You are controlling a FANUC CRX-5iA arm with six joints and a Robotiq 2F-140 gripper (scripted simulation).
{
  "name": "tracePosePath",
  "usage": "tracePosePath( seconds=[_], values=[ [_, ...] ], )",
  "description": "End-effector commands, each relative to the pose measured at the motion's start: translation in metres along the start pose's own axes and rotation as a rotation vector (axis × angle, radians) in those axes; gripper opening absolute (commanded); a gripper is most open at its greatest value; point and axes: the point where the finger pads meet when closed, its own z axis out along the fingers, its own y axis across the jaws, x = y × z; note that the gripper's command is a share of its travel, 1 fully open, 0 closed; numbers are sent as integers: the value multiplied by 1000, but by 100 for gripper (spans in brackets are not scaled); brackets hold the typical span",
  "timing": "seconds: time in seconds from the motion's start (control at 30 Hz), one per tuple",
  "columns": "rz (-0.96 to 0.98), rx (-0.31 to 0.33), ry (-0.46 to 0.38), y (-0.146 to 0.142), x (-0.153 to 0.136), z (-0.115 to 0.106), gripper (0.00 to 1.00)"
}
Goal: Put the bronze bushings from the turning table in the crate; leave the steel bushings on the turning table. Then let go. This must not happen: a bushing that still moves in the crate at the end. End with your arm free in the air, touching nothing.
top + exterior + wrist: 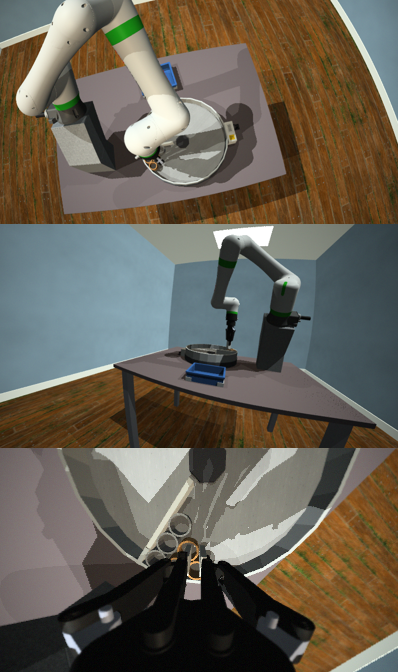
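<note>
The grey turning table [206, 113] [203, 358] holds the bushings near its rim. A bronze bushing [153, 169] lies by my fingertips. In the wrist view one bronze bushing [188, 541] lies just beyond the tips and another bronze bushing [194, 578] shows partly between the fingers. A bit of bronze shows at the left finger. Several steel bushings [190, 525] lie in a row along the pale bar, partly hidden. My gripper [159, 160] [228, 345] [195, 552] is shut to a narrow gap, low inside the rim, with nothing plainly held. The blue crate [174, 77] [206, 376] shows no bushings.
The pale bar [169, 518] runs from the dark hub [182, 141] [207, 463] towards the rim. A control box [229, 132] sits on the turning table's outer side. The arm hides part of the crate and turning table from above. The grey pedestal [79, 144] [273, 349] stands beside the turning table.
</note>
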Motion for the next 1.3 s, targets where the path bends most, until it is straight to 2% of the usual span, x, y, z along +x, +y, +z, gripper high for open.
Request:
tracePosePath(
  seconds=[0.0,0.43,0.83,1.27],
  values=[
    [0,0,0,0,0,0,10],
    [0,0,0,0,0,0,10],
    [0,0,0,0,0,15,10],
    [0,0,0,0,0,16,10]
  ],
)
